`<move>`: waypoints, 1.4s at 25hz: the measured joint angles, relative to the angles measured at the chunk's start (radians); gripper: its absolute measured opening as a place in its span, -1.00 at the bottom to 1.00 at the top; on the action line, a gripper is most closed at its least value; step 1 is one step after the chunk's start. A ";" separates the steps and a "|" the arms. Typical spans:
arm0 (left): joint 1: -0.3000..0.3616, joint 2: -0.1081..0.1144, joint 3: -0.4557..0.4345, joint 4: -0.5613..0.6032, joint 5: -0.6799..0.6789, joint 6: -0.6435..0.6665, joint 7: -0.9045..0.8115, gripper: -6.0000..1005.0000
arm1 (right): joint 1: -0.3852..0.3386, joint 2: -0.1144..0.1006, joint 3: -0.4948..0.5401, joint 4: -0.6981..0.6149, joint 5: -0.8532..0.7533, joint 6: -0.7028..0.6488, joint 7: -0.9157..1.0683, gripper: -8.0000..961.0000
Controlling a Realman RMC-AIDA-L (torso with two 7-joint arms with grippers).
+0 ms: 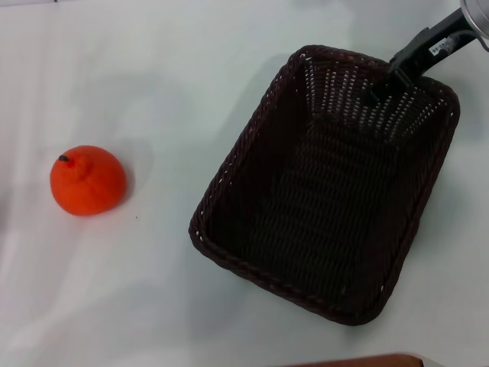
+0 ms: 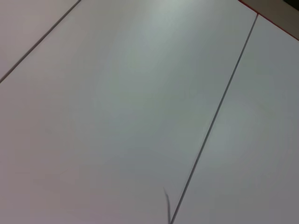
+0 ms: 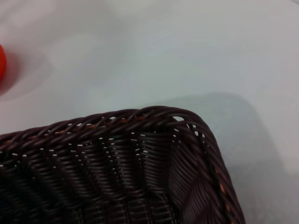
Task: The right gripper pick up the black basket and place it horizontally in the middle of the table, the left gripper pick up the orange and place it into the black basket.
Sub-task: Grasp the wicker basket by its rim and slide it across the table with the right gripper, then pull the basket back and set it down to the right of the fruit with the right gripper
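The black basket [image 1: 229, 183] stands right of the table's [image 1: 153, 76] middle, turned diagonally, and holds nothing. My right gripper [image 1: 388, 80] comes in from the far right and straddles the basket's far rim, closing on it, with one finger inside the wall. The right wrist view shows that rim and a corner [image 3: 117, 119] up close. The orange [image 1: 87, 181] sits on the table at the left, well apart from the basket; a sliver of it shows in the right wrist view [image 3: 1, 63]. My left gripper is out of view; the left wrist view shows only pale panels [image 2: 117, 116].
A brown edge [image 1: 359, 361] shows at the near side of the head view. Thin seams [image 2: 212, 121] cross the panels in the left wrist view, with a red border [image 2: 271, 18] at one corner.
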 joint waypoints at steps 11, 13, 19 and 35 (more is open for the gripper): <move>-0.001 0.000 0.000 0.000 0.000 0.006 0.001 0.64 | -0.008 -0.012 0.020 0.002 0.001 0.040 -0.001 -0.24; -0.001 0.000 0.000 0.000 0.000 0.006 0.002 0.64 | -0.008 -0.018 0.063 0.002 0.002 0.074 0.000 -0.44; -0.002 0.000 0.000 0.000 0.000 0.009 0.002 0.64 | -0.029 -0.052 0.295 0.018 0.027 0.180 0.012 -0.58; -0.016 0.000 0.006 0.000 0.000 0.033 0.000 0.64 | -0.187 -0.059 0.449 0.167 0.337 0.052 0.193 -0.62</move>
